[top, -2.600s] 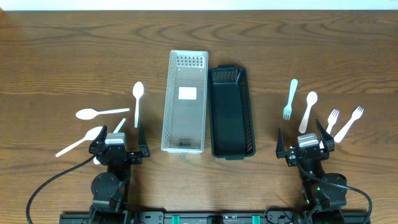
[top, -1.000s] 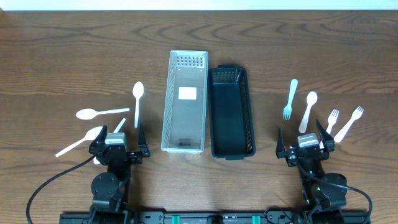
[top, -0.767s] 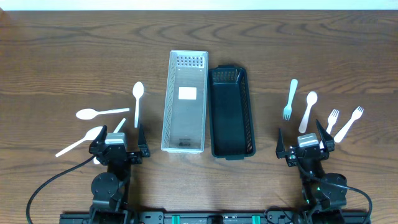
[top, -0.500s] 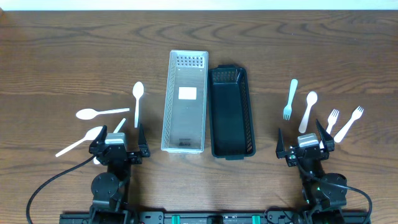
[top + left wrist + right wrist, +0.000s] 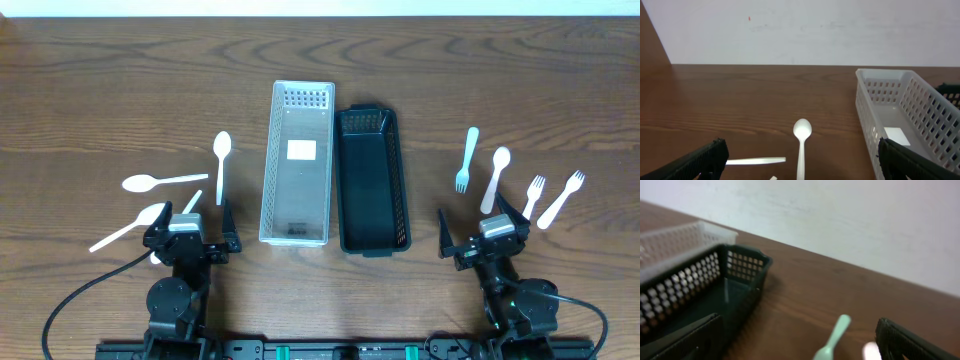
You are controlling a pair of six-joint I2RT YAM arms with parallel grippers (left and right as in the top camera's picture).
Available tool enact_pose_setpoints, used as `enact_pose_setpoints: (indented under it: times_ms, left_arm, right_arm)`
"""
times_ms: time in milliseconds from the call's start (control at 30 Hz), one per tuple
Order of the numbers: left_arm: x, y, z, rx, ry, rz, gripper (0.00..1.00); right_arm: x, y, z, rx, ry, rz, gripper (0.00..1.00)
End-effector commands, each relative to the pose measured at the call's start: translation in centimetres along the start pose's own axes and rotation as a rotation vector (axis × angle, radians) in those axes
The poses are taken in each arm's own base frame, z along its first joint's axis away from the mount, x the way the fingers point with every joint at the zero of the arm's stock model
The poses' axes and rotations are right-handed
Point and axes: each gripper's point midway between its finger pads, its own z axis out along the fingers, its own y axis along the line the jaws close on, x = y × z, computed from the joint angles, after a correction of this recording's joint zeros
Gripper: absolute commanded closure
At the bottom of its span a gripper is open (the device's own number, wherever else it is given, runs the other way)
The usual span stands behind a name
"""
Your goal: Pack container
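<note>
Left gripper [image 5: 188, 222] and right gripper [image 5: 482, 224] gape empty; blurred fork [image 5: 832, 339] is cut off below.

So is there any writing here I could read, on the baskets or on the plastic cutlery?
No text here can be read.
White sticker on the floor of the white basket: looks blank from overhead and from the left wrist; any print is too small to tell.
Black basket, spoons, forks: no markings visible.
</note>
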Motion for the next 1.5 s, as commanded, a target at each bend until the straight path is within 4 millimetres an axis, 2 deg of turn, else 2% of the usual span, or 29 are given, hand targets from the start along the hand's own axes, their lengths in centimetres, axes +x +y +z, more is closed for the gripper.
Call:
enact_pose_setpoints:
  times_ms: [0, 100, 267, 400, 500, 600, 733, 833, 933, 1033, 1100, 1200, 1333, 1467]
  left_arm:
    - [1.1, -0.4, 0.1, 0.021, 0.038, -0.068, 0.02]
    - [0.2, -1.5, -0.6, 0.088, 0.083, -0.096, 0.02]
    - [-2.0, -1.5, -2.1, 0.077, 0.236, -0.135, 0.02]
    - [-4.4, -1.4, -2.5, 0.054, 0.394, -0.148, 0.02]
    - [-5.1, -1.5, -2.3, 0.037, 0.552, -0.136, 0.02]
    - [-4.4, -1.6, -2.0, 0.014, 0.73, -0.117, 0.02]
    - [-1.8, -1.7, -1.0, -0.009, 0.916, -0.098, 0.02]
    - [0.4, -3.2, -0.5, 0.051, 1.032, -0.131, 0.02]
    - [2.2, -4.3, -0.2, 0.097, 1.122, -0.162, 0.02]
    - [3.4, -4.4, 0.0, 0.09, 1.177, -0.163, 0.02]
    - [3.8, -4.4, 0.0, 0.086, 1.198, -0.162, 0.02]
    - [4.0, -4.4, 0.0, 0.085, 1.204, -0.161, 0.02]
    - [3.9, -4.4, 0.1, 0.086, 1.2, -0.161, 0.02]
    - [4.0, -4.4, 0.1, 0.085, 1.201, -0.161, 0.02]
  right_arm:
    - [0.2, 0.6, 0.0, -0.036, 0.01, 0.196, 0.01]
    - [-0.7, 0.5, -0.1, -0.033, 0.014, 0.241, 0.01]
    - [-3.2, -0.5, -0.5, 0.002, 0.085, 0.268, 0.01]
    - [-4.7, -0.8, -0.2, 0.008, 0.234, 0.279, 0.01]
    - [-4.8, -0.9, 0.3, 0.006, 0.386, 0.293, 0.01]
    - [-3.6, -0.8, 0.8, 0.003, 0.569, 0.309, 0.01]
    - [-0.6, 0.0, 1.8, -0.042, 0.769, 0.3, 0.01]
    - [1.9, 1.1, 2.4, -0.086, 0.877, 0.329, 0.01]
    - [4.0, 2.3, 2.7, -0.143, 0.967, 0.368, 0.24]
    - [5.7, 3.1, 2.9, -0.173, 1.04, 0.395, 0.6]
    - [6.7, 3.4, 2.9, -0.177, 1.079, 0.406, 0.67]
    - [7.6, 3.5, 2.8, -0.176, 1.116, 0.412, 0.85]
    - [8.1, 3.9, 2.7, -0.186, 1.139, 0.431, 0.91]
    - [7.6, 5.4, 2.7, -0.273, 1.136, 0.487, 0.89]
